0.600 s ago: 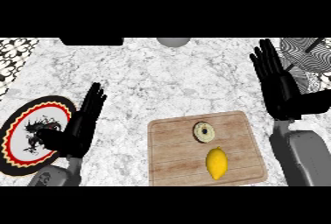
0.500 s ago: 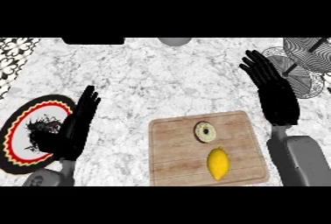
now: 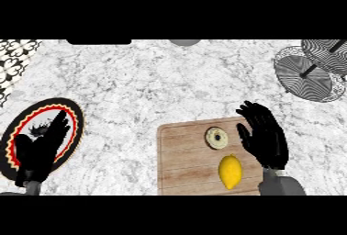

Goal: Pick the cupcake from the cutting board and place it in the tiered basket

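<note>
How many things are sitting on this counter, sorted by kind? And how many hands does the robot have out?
Cutting board: 1
Cupcake: 1
Lemon: 1
Plate: 1
Tiered basket: 1
Black object at the far edge: 1
Grey round object at the far edge: 1
Hands: 2, left hand and right hand, both open
Total: 7 things and 2 hands

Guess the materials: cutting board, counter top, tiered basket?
Cutting board: looks like wood, matte, with brown plank lines and grain. Counter top: looks like marble or similar stone, white with grey veining. Tiered basket: probably metal wire, thin dark lines over a light ground; finish unclear.
</note>
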Available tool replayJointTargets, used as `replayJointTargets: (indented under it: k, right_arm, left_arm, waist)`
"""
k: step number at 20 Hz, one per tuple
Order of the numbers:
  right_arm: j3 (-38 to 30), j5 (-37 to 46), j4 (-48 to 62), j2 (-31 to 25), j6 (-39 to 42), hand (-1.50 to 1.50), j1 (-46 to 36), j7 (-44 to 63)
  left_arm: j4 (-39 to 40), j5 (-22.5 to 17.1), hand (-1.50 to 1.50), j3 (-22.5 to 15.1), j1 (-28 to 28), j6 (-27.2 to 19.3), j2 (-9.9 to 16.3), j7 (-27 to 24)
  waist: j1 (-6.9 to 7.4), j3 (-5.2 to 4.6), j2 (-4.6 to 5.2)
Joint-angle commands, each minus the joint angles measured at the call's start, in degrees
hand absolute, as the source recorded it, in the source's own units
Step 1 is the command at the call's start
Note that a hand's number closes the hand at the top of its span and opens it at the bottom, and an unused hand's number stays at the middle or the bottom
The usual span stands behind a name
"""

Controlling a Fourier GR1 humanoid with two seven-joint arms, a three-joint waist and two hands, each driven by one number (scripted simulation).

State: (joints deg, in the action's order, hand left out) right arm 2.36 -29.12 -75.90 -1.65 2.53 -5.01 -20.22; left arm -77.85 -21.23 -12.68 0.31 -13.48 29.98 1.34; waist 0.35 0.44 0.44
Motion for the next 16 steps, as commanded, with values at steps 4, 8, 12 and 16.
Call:
replayJointTargets:
  k: [4,8,12,16]
  right_arm:
    - [8.4,25.6,6.1,-12.9,-12.7,-1.50,4.9,3.4]
    - [12.4,31.6,1.8,-19.9,-12.8,-1.50,1.5,17.2]
    - [17.6,30.1,-2.1,-21.6,-1.6,-1.50,-4.5,29.3]
    - [17.0,26.9,-9.6,-22.5,3.7,-1.50,-9.9,41.6]
  left_arm:
    - [0.6,-0.7,0.00,1.1,1.3,2.3,3.5,2.5]
    - [1.3,-2.1,0.00,2.6,1.2,5.4,5.4,2.6]
    - [1.6,-1.1,0.00,2.4,1.0,3.3,2.8,2.1]
    - [1.4,-1.0,0.00,3.2,0.5,4.5,3.1,4.0]
  waist:
    - [0.92,-0.80,-0.41]
    - [0.30,-0.73,-0.71]
    - [0.56,-0.58,-0.54]
    - [-0.19,-0.51,-0.60]
